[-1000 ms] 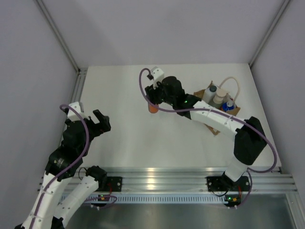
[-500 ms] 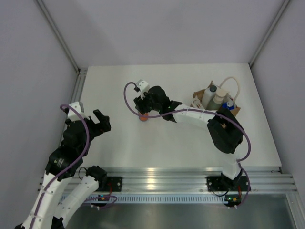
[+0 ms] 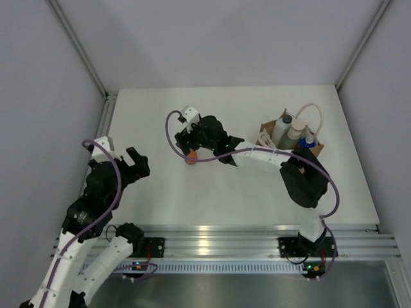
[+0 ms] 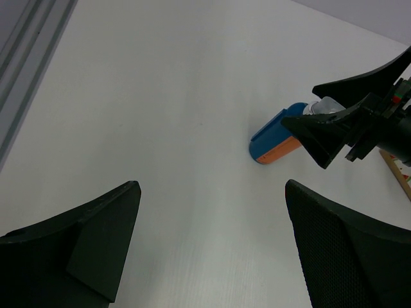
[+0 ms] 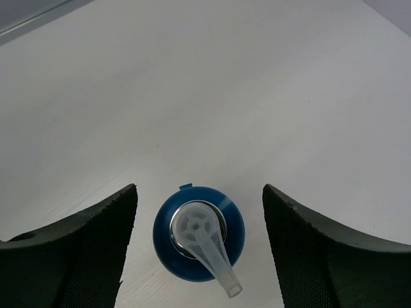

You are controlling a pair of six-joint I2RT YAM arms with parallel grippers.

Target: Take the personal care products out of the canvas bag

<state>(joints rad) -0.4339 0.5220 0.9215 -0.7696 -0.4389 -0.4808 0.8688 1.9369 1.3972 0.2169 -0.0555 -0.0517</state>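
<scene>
My right claw (image 5: 199, 190) stood open astride the orange bottle (image 4: 286, 147), pads clear of its blue cap (image 5: 170, 250). The bottle stood upright on the table (image 3: 212, 192), centre-left in the top view, well apart from the bag (image 3: 266, 133) at upper right (three bottles (image 3: 295, 133) inside). It looked light, stiff and slick, so I'd grip the body, never the thin spout (image 5: 215, 263). My left claw (image 4: 210, 187) gaped empty.

This is a robotics lab test cell. A white surface (image 3: 225, 192) is boxed in by plain pale panel walls (image 3: 212, 38) set in aluminium corner posts (image 3: 77, 45). A slotted aluminium rail (image 3: 257, 239) runs along the near edge. Bolted to it are two white-and-black robot arms, the left arm (image 3: 90, 205) and the right arm (image 3: 302, 179). Purple cables (image 3: 169, 130) loop along them, and small status lights (image 3: 308, 265) glow at the bases.
</scene>
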